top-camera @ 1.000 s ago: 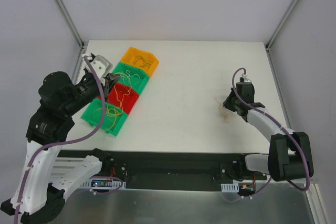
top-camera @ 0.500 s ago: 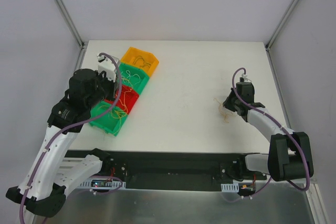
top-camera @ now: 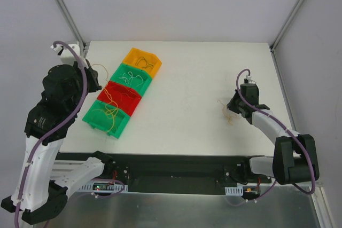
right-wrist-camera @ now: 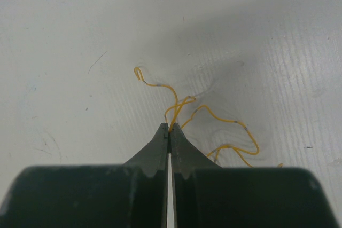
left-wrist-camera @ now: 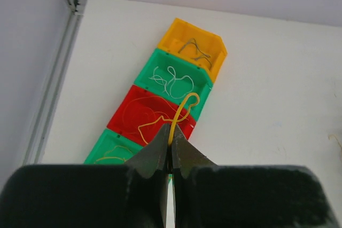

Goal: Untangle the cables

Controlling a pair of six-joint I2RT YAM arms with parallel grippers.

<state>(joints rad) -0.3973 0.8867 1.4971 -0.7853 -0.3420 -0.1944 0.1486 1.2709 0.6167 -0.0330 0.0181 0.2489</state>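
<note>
My left gripper (top-camera: 96, 79) is shut on a thin yellow cable (left-wrist-camera: 185, 105) and holds it in the air, to the left of and above the row of bins. The cable curls out from the closed fingertips (left-wrist-camera: 171, 130). My right gripper (top-camera: 230, 107) rests low on the table at the right, shut on a small clump of orange-yellow cables (right-wrist-camera: 214, 114) that lies looped on the white surface (top-camera: 228, 116). Its fingertips (right-wrist-camera: 170, 127) pinch one strand where the loops meet.
Four bins stand in a slanted row at the left: orange (top-camera: 143, 61), green (top-camera: 132, 77), red (top-camera: 122, 97) and green (top-camera: 107, 117), each holding thin wires. They also show in the left wrist view, the red bin (left-wrist-camera: 140, 111) directly beyond my fingertips.
My left arm has swung back to the left, away from the bins, with the yellow cable still in its jaws. The right arm has not moved.
</note>
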